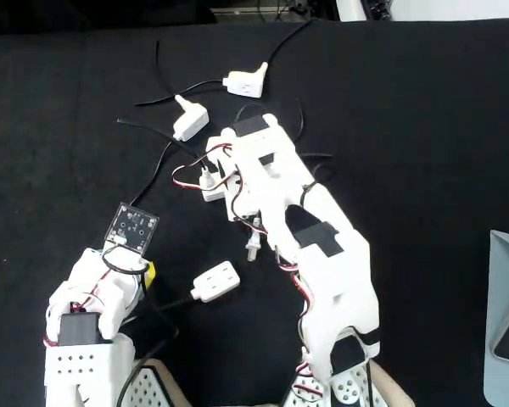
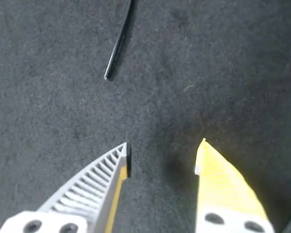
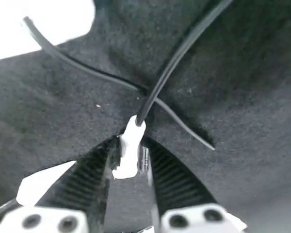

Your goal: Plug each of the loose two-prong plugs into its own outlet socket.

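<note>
One white plug [image 3: 129,151] between right fingers [image 3: 178,178].

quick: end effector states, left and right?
Left end effector: open, holding nothing.
Right end effector: closed on a white plug, at its cord end.

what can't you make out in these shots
Right wrist view: the shut right gripper covers much of the white plug; its prongs' direction cannot be told.
Right wrist view: a white shape is cut off by the edge; plug or socket cannot be told.
Left wrist view: a black cable runs off the edge; what it joins is unknown.
High view: a grey object is cut by the right edge.
</note>
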Motion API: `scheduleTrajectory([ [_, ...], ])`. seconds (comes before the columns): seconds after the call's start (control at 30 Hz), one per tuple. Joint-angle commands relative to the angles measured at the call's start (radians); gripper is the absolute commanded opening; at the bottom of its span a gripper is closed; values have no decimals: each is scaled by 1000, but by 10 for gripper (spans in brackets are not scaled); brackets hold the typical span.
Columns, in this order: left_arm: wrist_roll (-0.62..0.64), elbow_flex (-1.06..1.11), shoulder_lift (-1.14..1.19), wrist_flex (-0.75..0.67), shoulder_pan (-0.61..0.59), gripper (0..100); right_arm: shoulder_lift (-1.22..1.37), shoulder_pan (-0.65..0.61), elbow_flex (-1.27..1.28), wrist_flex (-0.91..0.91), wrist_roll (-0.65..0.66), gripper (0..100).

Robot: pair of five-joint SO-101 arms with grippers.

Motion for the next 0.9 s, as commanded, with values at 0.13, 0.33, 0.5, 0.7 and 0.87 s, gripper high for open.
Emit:
scheduleTrajectory([
  [0.13,-8,-7,-11,2,-7,227,-131,-15,-45,87,129,11],
  [0.33,-8,-7,-11,0,-7,227,-412,-120,147,-2,150,11],
  [0.5,-8,-7,-11,0,-7,227,-633,-164,397,-184,144,11],
  [0.7,-8,-7,-11,0,-7,227,-875,-164,716,-376,97,11],
  [0.87,-8,-7,-11,0,-7,227,-1030,-164,931,-520,43,13],
])
